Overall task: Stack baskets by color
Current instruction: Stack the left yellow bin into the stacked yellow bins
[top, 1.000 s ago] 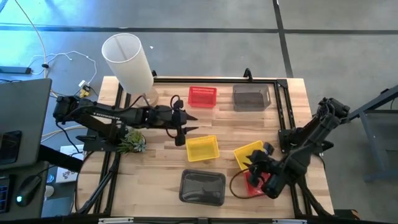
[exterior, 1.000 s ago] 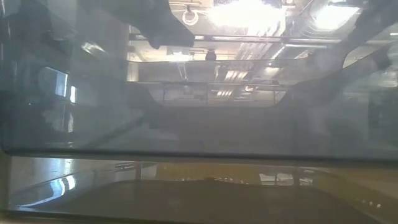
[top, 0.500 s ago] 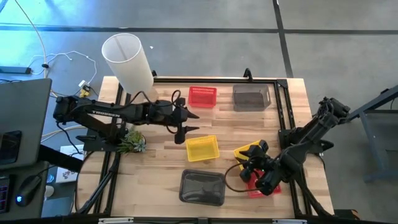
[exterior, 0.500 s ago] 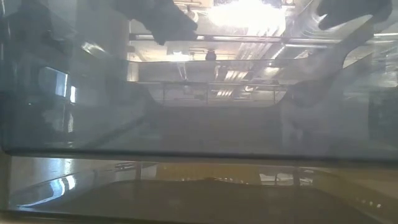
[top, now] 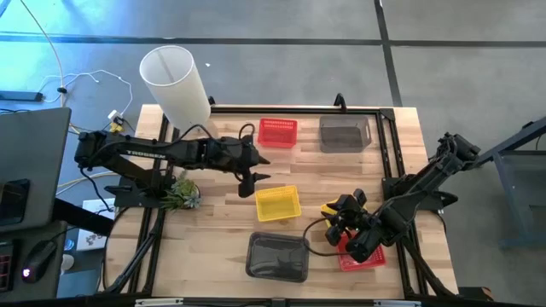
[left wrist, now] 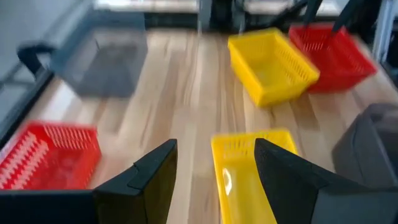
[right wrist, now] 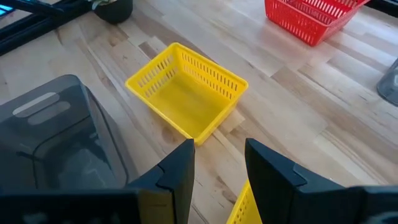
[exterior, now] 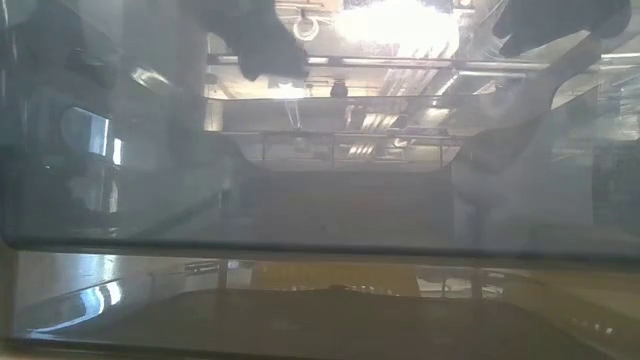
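Observation:
On the table lie a red basket [top: 277, 132] and a grey basket [top: 345, 133] at the far side. A yellow basket [top: 278, 203] sits in the middle and a grey basket [top: 277, 256] near the front. A second yellow basket [top: 331, 208] and a red basket [top: 367, 256] lie at the right, partly under my right arm. My left gripper [top: 268, 169] hovers open between the far red basket and the middle yellow one. My right gripper [right wrist: 217, 149] hangs open over the second yellow basket, pointing at the middle one. My right gripper stands over the second yellow basket's corner [right wrist: 239, 202]. That corner shows low between the fingers, close against one finger [right wrist: 267, 180]. Whether the finger touches the basket I cannot tell.
A tall white lamp shade [top: 175, 81] stands at the far left corner, and a small plant [top: 181, 194] at the left edge. Black frame rails [top: 386, 162] run around the table. A cable loop [top: 313, 243] hangs by my right gripper. A murky grey pane fills the low view.
My right gripper has gone toward the table's left edge, over the second yellow basket. It now hides more of that basket. The basket itself has stayed in place, and the red basket now shows on the arm's right side.

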You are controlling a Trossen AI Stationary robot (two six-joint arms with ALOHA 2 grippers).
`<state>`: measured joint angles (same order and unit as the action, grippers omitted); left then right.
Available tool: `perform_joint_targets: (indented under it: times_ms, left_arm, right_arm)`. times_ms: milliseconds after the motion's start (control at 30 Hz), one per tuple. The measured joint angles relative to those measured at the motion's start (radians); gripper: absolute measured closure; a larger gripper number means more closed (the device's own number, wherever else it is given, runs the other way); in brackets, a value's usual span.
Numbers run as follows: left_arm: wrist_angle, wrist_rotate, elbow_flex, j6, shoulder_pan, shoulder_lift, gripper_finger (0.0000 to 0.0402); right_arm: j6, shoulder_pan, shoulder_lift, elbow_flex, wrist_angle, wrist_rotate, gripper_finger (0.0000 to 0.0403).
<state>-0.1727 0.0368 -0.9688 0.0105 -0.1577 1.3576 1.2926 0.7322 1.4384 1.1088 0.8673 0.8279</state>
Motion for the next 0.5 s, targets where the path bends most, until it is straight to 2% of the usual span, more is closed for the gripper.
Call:
perform_joint_targets:
  times_ms: [500]
  left_arm:
    - [-0.012, -0.003, 0.000, 0.024, 0.004, 0.204, 0.0202]
  right_arm:
    - [0.000, 0.000, 0.000, 0.000, 0.000, -0.025, 0.0274]
